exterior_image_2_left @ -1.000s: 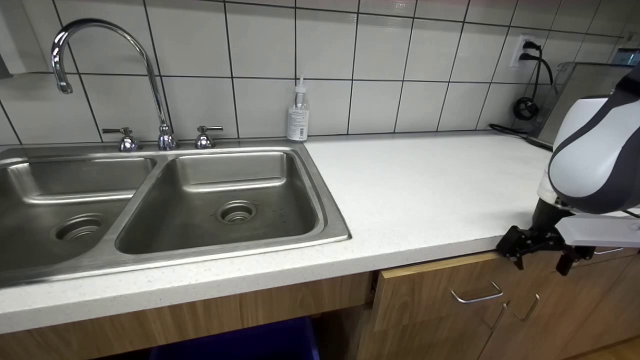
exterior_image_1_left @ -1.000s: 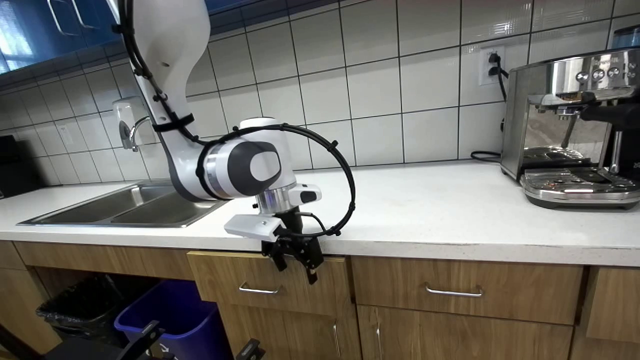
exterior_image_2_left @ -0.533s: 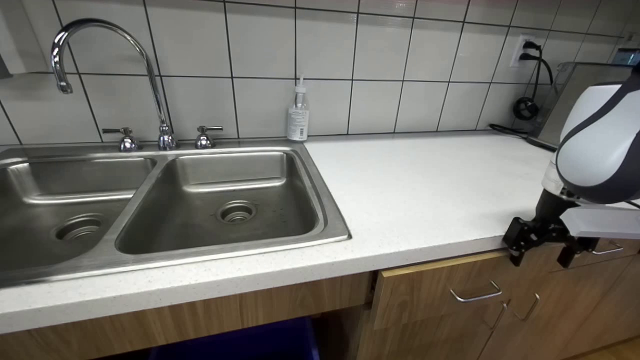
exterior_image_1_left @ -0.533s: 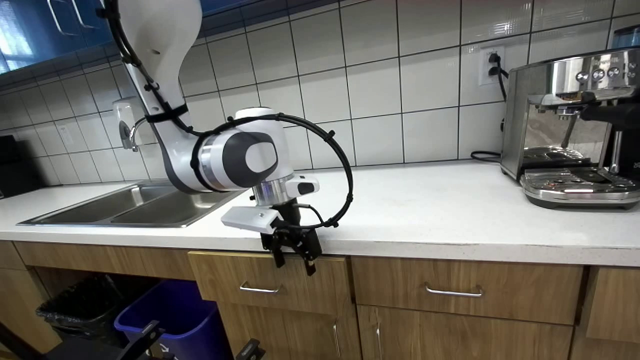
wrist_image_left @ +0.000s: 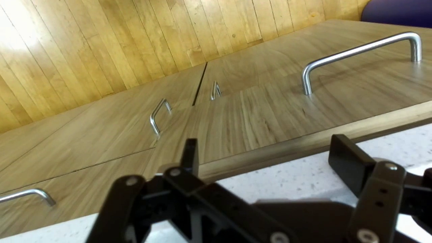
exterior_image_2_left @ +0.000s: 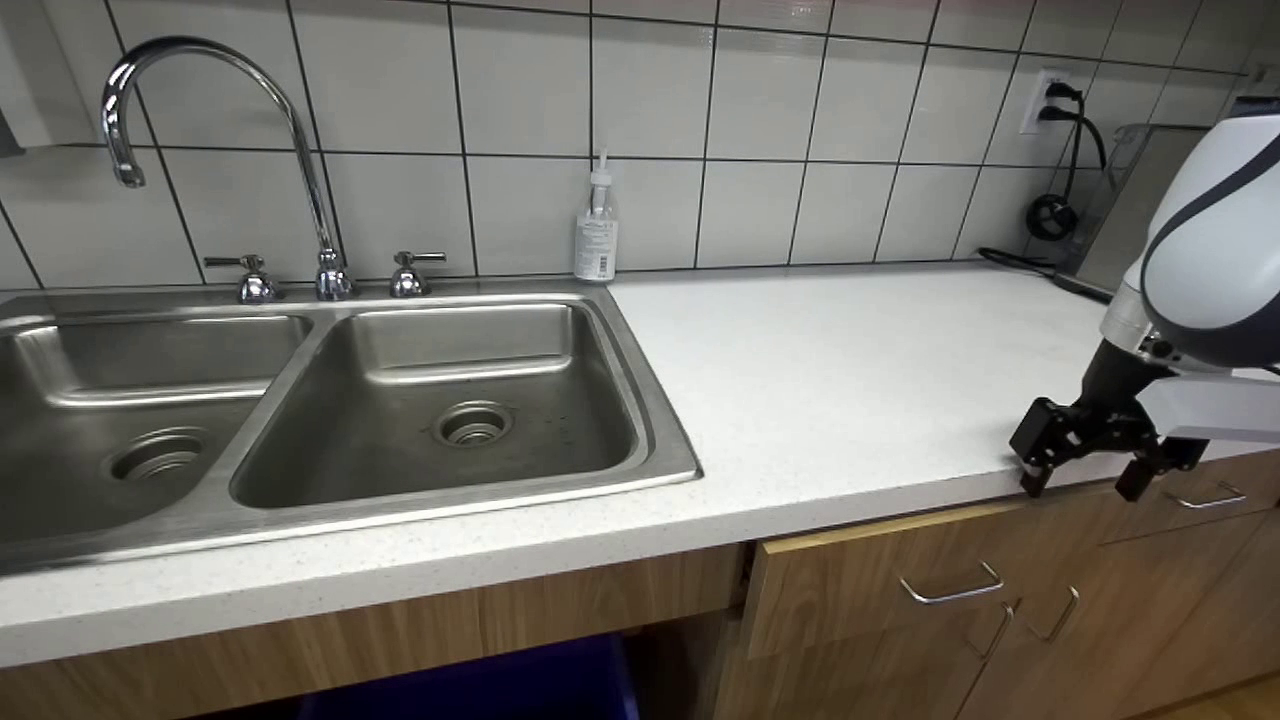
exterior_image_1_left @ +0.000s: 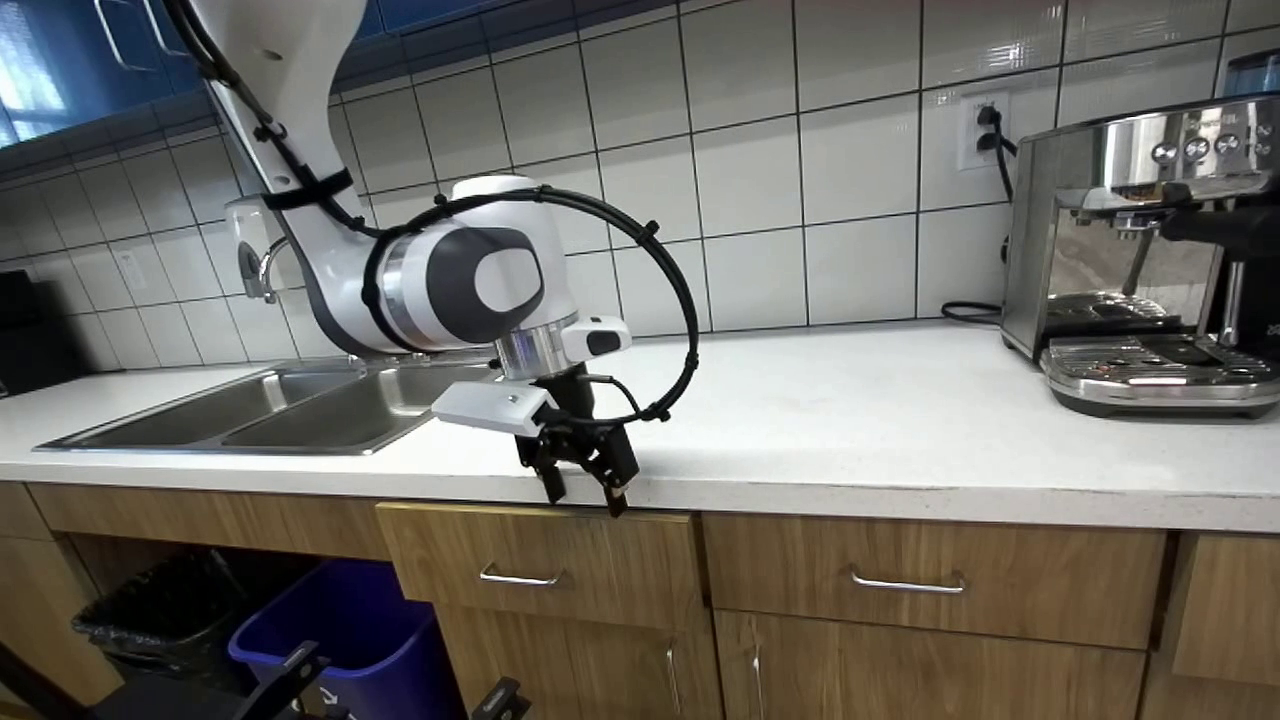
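My gripper (exterior_image_1_left: 586, 495) is open, pointing down with nothing between its fingers. It hangs by the front edge of the white countertop (exterior_image_1_left: 800, 430). Nearest below it is a wooden drawer (exterior_image_1_left: 620, 575), its front standing slightly out from the cabinet, with a silver bar handle (exterior_image_1_left: 518, 580). In the other camera outside, both black fingertips (exterior_image_2_left: 1133, 485) show against the counter edge and cabinet fronts. The wrist view has the fingers (wrist_image_left: 351, 158) spread wide over the drawer's top edge (wrist_image_left: 270, 153), with the drawer handle (wrist_image_left: 357, 52) farther out. I see no contact.
A double steel sink (exterior_image_2_left: 650, 440) with a chrome faucet (exterior_image_2_left: 300, 130) and a clear pump bottle (exterior_image_2_left: 597, 235) lie along the counter. An espresso machine (exterior_image_1_left: 1030, 240) stands at its far end. Below are a blue bin (exterior_image_1_left: 400, 670) and a black-lined bin (exterior_image_1_left: 150, 630).
My gripper has risen from in front of the drawer face to about the counter edge, with the arm lifting too. It stays open. The drawer looks the same.
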`<control>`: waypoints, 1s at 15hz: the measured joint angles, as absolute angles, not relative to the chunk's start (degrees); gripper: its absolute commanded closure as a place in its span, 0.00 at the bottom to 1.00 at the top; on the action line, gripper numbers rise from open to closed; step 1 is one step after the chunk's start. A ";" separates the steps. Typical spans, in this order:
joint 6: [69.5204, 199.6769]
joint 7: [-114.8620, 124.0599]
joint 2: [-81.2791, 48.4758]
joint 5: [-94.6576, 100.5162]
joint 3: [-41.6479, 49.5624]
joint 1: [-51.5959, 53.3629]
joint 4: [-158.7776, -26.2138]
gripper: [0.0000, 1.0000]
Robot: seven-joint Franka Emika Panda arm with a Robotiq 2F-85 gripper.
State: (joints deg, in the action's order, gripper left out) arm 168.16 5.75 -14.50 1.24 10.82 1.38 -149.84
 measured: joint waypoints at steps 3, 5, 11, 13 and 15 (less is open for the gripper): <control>168.15 5.73 -13.19 1.24 10.52 1.08 -150.53 0.00; 168.09 5.58 -12.41 1.22 10.10 0.67 -150.89 0.00; 167.59 3.18 -8.30 -2.12 6.90 -1.35 -151.32 0.00; 166.79 1.90 -5.75 -4.74 5.42 -1.62 -151.09 0.00; 165.42 0.15 -3.35 -7.20 4.56 -1.66 -150.81 0.00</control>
State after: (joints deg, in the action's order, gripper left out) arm 165.42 0.15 -3.35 -7.20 4.56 -1.66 -150.81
